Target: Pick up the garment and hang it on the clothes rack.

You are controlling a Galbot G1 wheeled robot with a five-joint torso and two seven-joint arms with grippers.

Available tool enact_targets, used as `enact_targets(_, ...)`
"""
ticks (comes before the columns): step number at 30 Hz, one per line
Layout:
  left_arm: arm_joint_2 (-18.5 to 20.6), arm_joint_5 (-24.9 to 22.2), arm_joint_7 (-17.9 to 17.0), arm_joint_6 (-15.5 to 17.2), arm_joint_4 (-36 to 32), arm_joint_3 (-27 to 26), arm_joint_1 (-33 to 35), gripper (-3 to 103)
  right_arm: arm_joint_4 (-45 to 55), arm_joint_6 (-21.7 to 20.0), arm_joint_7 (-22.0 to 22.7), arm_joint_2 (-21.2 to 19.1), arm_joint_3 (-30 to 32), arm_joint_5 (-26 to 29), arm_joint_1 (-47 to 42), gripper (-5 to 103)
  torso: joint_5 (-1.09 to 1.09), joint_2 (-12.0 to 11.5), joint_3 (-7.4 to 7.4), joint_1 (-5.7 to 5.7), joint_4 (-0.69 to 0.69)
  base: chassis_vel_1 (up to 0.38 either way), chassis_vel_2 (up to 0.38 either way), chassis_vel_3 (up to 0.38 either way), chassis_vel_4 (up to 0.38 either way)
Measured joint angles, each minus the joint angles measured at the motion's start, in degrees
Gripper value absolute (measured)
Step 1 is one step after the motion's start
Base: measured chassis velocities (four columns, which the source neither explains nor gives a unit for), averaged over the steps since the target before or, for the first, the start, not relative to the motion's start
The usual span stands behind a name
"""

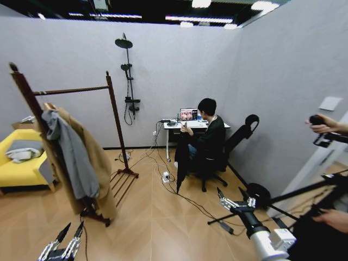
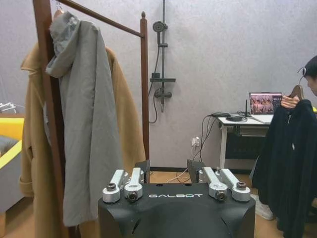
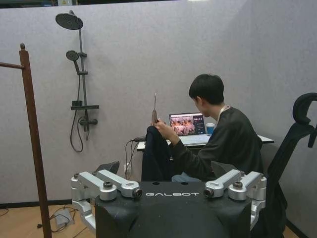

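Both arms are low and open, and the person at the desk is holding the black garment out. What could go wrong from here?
1. The garment hangs from a seated person's hand; reaching for the hanger brings a gripper close to that hand.
2. Cables cross the floor between robot and desk and could snag the wheels.
3. On the clothes rack, the tan coat and grey hooded top crowd the near end; hooking there could tangle.
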Motion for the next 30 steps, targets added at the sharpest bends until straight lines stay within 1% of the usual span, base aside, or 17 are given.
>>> enact_targets(2, 0.0, 0.0, 0.0, 0.0, 0.0, 0.0, 0.0, 46, 0.0, 0.0, 0.0, 0.0, 0.0, 0.0, 0.0, 100, -0.01, 0.0, 0.00, -0.01, 0.00, -0.338, 0.325, 0.331, -0.304)
enact_targets(3, 0.0, 0.0, 0.0, 0.0, 0.0, 0.0, 0.0, 46, 0.0, 0.0, 0.0, 0.1, -0.1, 0.0, 0.0, 100, 0.03, 0.0, 0.00, 0.00, -0.01, -0.318, 0.325, 0.307, -0.310)
enact_targets(5, 0.0, 0.0, 0.0, 0.0, 0.0, 0.0, 0.0, 46, 0.0, 0.0, 0.0, 0.1, -0.1, -0.1, 0.0, 100, 0.04, 0.0, 0.01, 0.01, 0.01, -0.314, 0.307, 0.307, -0.309)
enact_targets(6, 0.0, 0.0, 0.0, 0.0, 0.0, 0.0, 0.0, 46, 0.0, 0.0, 0.0, 0.1, -0.1, -0.1, 0.0, 100, 0.00, 0.0, 0.01, 0.00, 0.01, -0.309, 0.324, 0.338, -0.307)
enact_targets(8, 0.0, 0.0, 0.0, 0.0, 0.0, 0.0, 0.0, 46, -0.1, 0.1, 0.0, 0.1, -0.1, -0.1, 0.0, 100, 0.00, 0.0, -0.01, -0.02, 0.00, -0.313, 0.302, 0.301, -0.300)
enact_targets(11, 0.0, 0.0, 0.0, 0.0, 0.0, 0.0, 0.0, 46, -0.1, 0.1, 0.0, 0.1, -0.1, -0.1, 0.1, 100, 0.04, 0.0, 0.00, -0.01, 0.02, -0.275, 0.292, 0.290, -0.295)
enact_targets(12, 0.0, 0.0, 0.0, 0.0, 0.0, 0.0, 0.0, 46, -0.2, 0.1, 0.0, 0.1, -0.1, -0.1, 0.1, 100, 0.03, 0.0, 0.00, -0.01, 0.03, -0.276, 0.287, 0.308, -0.294)
enact_targets(13, 0.0, 0.0, 0.0, 0.0, 0.0, 0.0, 0.0, 46, -0.3, 0.1, -0.1, 0.0, -0.2, -0.2, 0.2, 100, 0.00, 0.0, -0.01, -0.03, 0.01, -0.307, 0.316, 0.308, -0.299)
enact_targets(16, 0.0, 0.0, 0.0, 0.0, 0.0, 0.0, 0.0, 46, -0.4, 0.2, -0.1, -0.1, -0.2, -0.2, 0.3, 100, 0.00, 0.0, 0.00, -0.03, -0.01, -0.308, 0.281, 0.289, -0.296)
enact_targets(18, 0.0, 0.0, 0.0, 0.0, 0.0, 0.0, 0.0, 46, -0.5, 0.2, -0.1, -0.2, -0.2, -0.2, 0.5, 100, 0.03, 0.0, 0.00, -0.03, 0.02, -0.290, 0.301, 0.290, -0.302)
enact_targets(20, 0.0, 0.0, 0.0, 0.0, 0.0, 0.0, 0.0, 46, -0.5, 0.2, -0.1, -0.3, -0.2, -0.2, 0.5, 100, -0.01, 0.0, -0.01, -0.03, 0.00, -0.324, 0.309, 0.303, -0.294)
enact_targets(25, 0.0, 0.0, 0.0, 0.0, 0.0, 0.0, 0.0, 46, -0.5, 1.0, 0.3, -0.8, 0.0, 0.0, 1.1, 100, 0.04, 0.0, 0.00, -0.01, 0.02, -0.302, 0.300, 0.297, -0.310)
enact_targets(26, 0.0, 0.0, 0.0, 0.0, 0.0, 0.0, 0.0, 46, -0.5, 1.0, 0.5, -1.0, 0.2, 0.1, 1.3, 100, 0.00, 0.0, 0.00, -0.01, 0.01, -0.267, 0.293, 0.261, -0.238)
enact_targets(28, 0.0, 0.0, 0.0, 0.0, 0.0, 0.0, 0.0, 46, -0.5, 1.0, 0.8, -1.4, 0.5, 0.5, 1.5, 100, 0.00, 0.0, 0.01, 0.02, 0.01, -0.197, 0.260, 0.182, -0.168)
enact_targets(29, 0.0, 0.0, 0.0, 0.0, 0.0, 0.0, 0.0, 46, -0.5, 1.0, 0.9, -1.6, 0.7, 0.6, 1.7, 100, 0.03, 0.0, 0.02, 0.06, 0.06, -0.155, 0.183, 0.182, -0.015)
enact_targets(30, 0.0, 0.0, 0.0, 0.0, 0.0, 0.0, 0.0, 46, -0.5, 1.0, 0.9, -1.6, 0.7, 0.6, 1.7, 100, 0.03, 0.0, 0.02, 0.06, 0.06, -0.155, 0.183, 0.182, -0.015)
